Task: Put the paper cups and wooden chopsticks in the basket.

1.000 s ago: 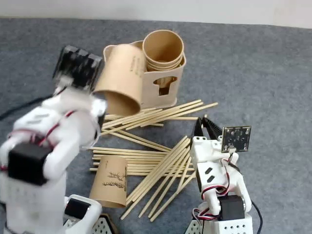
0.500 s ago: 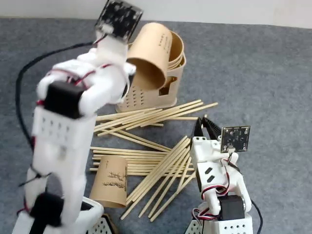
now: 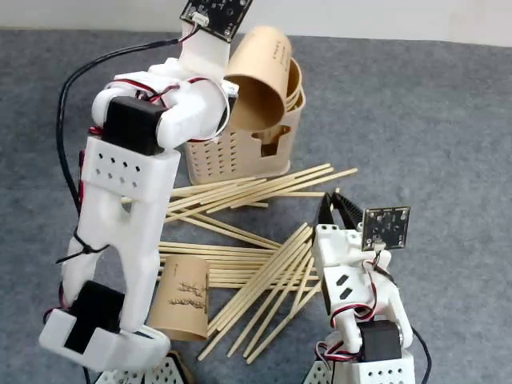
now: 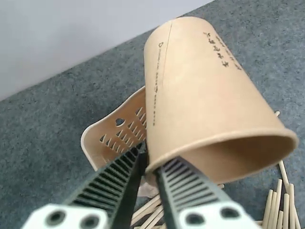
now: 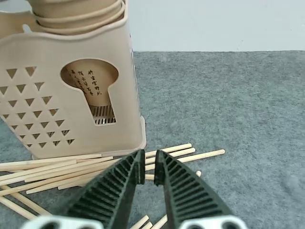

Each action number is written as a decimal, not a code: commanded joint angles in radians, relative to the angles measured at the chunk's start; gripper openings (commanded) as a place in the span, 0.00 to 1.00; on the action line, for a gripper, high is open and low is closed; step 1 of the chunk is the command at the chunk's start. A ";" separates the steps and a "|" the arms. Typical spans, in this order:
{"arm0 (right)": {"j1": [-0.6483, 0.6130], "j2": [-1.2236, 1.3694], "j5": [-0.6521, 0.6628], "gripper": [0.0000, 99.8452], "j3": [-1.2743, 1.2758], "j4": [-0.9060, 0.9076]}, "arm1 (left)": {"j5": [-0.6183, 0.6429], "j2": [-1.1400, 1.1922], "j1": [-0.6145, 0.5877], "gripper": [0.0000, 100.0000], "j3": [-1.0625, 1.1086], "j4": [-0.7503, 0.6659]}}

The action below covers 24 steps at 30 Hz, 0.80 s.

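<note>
The left pincer [image 4: 147, 155] clamped the rim of a tan paper cup [image 4: 205, 105], which hung tilted, mouth nearest the jaws, just above the beige perforated plastic basket [image 4: 112, 138] holding stacked cups [image 5: 76, 12].

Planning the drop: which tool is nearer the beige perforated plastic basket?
Left. The left tool holds a tan paper cup above the basket's rim; the right tool sits farther off, over wooden chopsticks in front of it.

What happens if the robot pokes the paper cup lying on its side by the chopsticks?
The lying paper cup would probably roll in a curve, since it tapers. The chopsticks beside it might block it. It looks thin and light, so squeezing could dent it.
</note>
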 commanded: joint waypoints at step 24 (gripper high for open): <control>0.007 -0.010 0.012 0.05 -0.010 -0.025 | 0.149 0.111 -0.064 0.19 -0.005 -0.420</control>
